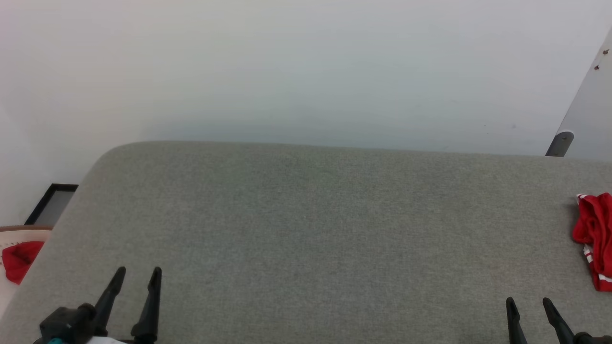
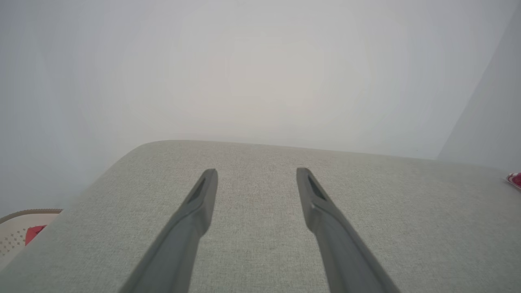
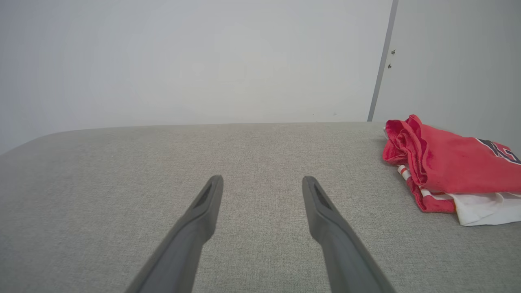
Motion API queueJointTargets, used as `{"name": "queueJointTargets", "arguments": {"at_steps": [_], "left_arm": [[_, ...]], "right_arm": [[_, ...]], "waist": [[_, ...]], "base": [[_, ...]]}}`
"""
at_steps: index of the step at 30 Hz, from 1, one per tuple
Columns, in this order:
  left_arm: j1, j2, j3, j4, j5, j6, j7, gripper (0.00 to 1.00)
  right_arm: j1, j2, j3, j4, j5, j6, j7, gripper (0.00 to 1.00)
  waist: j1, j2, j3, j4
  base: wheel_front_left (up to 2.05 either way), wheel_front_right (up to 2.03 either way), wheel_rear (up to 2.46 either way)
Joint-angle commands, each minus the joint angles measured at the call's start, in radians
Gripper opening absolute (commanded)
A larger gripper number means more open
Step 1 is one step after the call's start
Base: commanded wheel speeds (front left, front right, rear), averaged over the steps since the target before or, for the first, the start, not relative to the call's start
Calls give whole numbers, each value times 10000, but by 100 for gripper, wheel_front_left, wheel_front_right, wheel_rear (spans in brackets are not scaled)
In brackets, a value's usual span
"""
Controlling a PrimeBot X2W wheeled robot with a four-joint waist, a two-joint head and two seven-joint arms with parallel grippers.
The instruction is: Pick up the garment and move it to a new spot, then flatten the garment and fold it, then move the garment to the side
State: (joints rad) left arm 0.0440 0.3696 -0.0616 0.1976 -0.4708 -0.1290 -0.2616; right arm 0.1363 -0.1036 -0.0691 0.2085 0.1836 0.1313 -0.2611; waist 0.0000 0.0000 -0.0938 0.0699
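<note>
At the far left, off the near left corner of the surface and below its top, a small plain red cloth point(image 1: 19, 260) lies in a pale round-rimmed basket point(image 1: 24, 230). Just behind the basket, a black-framed flat panel point(image 1: 50, 203) sits at the foot of the white wall point(image 1: 306, 62).

The left gripper point(image 1: 139, 271) sits at the near left edge, low over the wide grey woven-fabric padded surface point(image 1: 306, 224). Its two long dark fingers point(image 2: 191, 221) point toward the far wall, leaning a little right in the head view. They stand well apart, and grey fabric shows in the gap between them.

The right gripper point(image 1: 528, 301) sits at the near right edge, also low over the fabric. Its fingers point toward the far wall and lean slightly left in the head view. They are spread just as wide and grip nothing.

The garment point(image 1: 595, 234), a red shirt with white cloth and red-striped white trim, lies loosely folded in layers at the right edge of the surface. It is to the right of the right gripper's fingertips and a little farther away, clear of both fingers. In the right wrist view the red body is folded on top, with thick folds at its left end. Part of the black, white-outlined lettering shows at its right, and white cloth and striped trim stick out on the near side. Behind it, a narrow grey strip point(image 3: 380, 65) runs up the wall.
</note>
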Motion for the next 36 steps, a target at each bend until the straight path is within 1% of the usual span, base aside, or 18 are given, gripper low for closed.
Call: {"name": "queueJointTargets", "arguments": {"at_steps": [1, 15, 16, 21, 36], "left_arm": [[64, -25, -14, -9, 40, -23, -32, 100], [-27, 101, -208, 337, -291, -23, -32, 100], [-19, 78, -219, 337, -248, 0, 2, 0], [220, -290, -343, 708, -351, 0, 103, 0], [-152, -860, 85, 646, -2553, -4, 830, 0]], "right_arm": [[170, 43, 24, -55, -7, -11, -42, 100], [183, 84, 152, -198, -257, -11, -42, 100], [110, 92, 139, -159, -186, 0, 0, 0], [188, 183, 123, 270, -43, 0, 108, 0], [-354, 252, -2, 270, 2809, -1, 841, 0]], "waist": [[0, 0, -1, 3], [0, 0, 44, 43], [0, 0, 44, 43], [0, 0, 52, 38], [0, 0, 162, -51]], "base": [[0, 0, 0], [0, 0, 0], [0, 0, 0], [0, 0, 0], [0, 0, 0]]}}
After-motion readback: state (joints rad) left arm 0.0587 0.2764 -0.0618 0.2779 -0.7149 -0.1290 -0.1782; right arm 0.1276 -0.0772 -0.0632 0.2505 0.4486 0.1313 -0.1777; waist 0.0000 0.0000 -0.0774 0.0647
